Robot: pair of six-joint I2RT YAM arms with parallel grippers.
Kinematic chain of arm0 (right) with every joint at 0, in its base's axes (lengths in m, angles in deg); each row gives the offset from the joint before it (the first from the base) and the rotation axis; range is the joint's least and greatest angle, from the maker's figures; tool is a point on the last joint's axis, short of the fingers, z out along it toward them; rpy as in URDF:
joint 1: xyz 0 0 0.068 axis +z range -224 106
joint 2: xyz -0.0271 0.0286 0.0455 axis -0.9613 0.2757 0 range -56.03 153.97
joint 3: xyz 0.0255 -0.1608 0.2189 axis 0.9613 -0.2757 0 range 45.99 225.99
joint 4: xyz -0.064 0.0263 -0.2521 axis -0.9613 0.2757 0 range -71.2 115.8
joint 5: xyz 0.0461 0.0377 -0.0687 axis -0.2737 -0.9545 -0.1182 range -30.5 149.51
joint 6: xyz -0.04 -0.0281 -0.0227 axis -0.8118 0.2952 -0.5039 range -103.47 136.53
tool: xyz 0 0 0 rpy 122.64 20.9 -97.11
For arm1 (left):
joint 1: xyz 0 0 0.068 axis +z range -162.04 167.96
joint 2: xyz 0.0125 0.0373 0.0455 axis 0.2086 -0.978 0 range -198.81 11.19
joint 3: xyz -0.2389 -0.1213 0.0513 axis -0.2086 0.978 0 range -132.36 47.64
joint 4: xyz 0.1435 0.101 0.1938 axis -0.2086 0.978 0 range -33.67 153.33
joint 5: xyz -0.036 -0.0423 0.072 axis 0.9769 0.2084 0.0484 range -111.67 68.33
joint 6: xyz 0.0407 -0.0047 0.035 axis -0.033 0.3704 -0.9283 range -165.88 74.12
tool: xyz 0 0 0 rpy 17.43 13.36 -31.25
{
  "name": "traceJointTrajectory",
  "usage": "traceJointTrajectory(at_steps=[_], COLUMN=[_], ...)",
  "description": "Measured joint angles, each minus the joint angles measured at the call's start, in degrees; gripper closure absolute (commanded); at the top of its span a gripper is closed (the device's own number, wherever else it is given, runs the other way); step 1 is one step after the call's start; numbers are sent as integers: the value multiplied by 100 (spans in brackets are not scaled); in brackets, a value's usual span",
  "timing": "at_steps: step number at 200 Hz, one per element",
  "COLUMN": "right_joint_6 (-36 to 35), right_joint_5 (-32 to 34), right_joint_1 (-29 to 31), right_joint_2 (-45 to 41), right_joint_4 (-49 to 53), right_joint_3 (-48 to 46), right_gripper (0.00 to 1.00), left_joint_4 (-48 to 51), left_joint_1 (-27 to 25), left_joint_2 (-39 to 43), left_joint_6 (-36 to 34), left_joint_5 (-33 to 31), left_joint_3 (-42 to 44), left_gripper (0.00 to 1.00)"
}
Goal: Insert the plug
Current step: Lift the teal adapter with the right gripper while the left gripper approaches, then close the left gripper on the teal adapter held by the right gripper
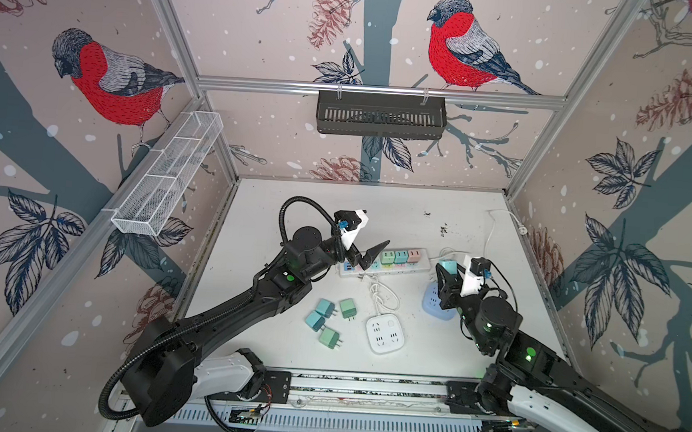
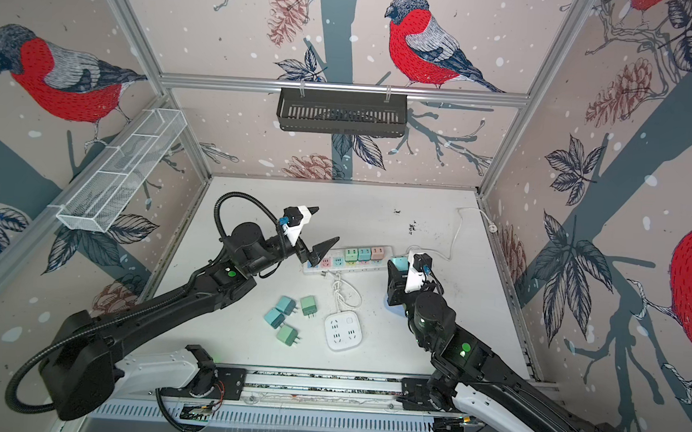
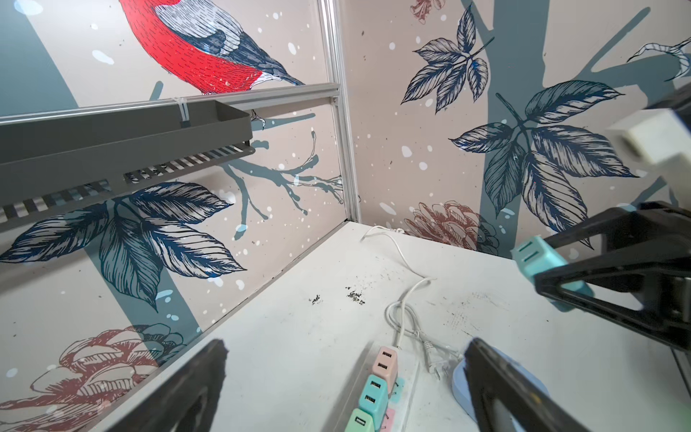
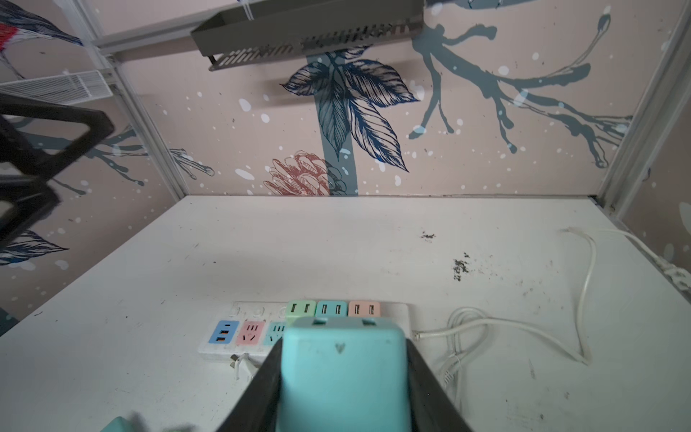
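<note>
A teal plug (image 1: 448, 267) (image 4: 344, 374) is clamped between the black fingers of my right gripper (image 1: 447, 271) (image 4: 344, 344), raised above the table right of the white power strip (image 1: 424, 261) (image 4: 224, 351). The prongs are hidden. Three plugs, green, teal and pink (image 1: 400, 256) (image 4: 332, 309), stand in the strip's far row; blue, pink and teal sockets in the near row show uncovered. My left gripper (image 1: 369, 248) (image 3: 347, 343) hovers open over the strip's left end with nothing between its fingers. The left wrist view also shows the held plug (image 3: 538, 258).
Several loose teal and green plugs (image 1: 328, 320) lie front centre beside a white square socket hub (image 1: 386, 332). A pale blue square hub (image 1: 434, 304) sits under the right arm. White cables (image 1: 502, 224) trail right. A wire basket (image 1: 168, 171) and a black shelf (image 1: 380, 115) hang on the walls.
</note>
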Motion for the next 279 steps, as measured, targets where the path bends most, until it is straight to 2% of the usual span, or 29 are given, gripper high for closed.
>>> traceJointTrajectory(at_steps=[60, 85, 126, 154, 174, 186, 220, 247, 279], right_joint_6=[-1294, -1843, -2813, -3919, -4579, -4868, -5180, -5167, -5158], right_joint_5=[-946, -1003, -245, 387, 577, 702, 811, 697, 654], right_joint_1=[2, 177, 914, 1436, 1537, 1550, 1574, 1565, 1556], right_joint_2=[-107, 46, 535, 1193, 1491, 1554, 1058, 409, 339], right_joint_4=[-824, -1110, -1919, -3346, -4330, -4903, -5689, -5779, -5735], right_joint_3=[-632, -739, -761, -1167, -1703, -1993, -2354, -2452, -2457], right_gripper=[100, 100, 100, 100, 100, 100, 100, 100, 100], left_joint_4=[588, 887, 1027, 1093, 1222, 1335, 1982, 2671, 3333], left_joint_1=[0, -4, -42, -94, -107, -114, -229, -551, -754], left_joint_2=[-240, -295, -341, -494, -597, -654, -966, -1320, -1631], left_joint_6=[-111, -31, -33, -31, -33, -63, -273, -608, -835], left_joint_5=[984, 1176, 1609, 1849, 2004, 2050, 2334, 2350, 2347], left_joint_3=[-538, -767, -807, -922, -1075, -1143, -1711, -2223, -2601], left_gripper=[2, 2, 2, 2, 2, 6, 17, 21, 28])
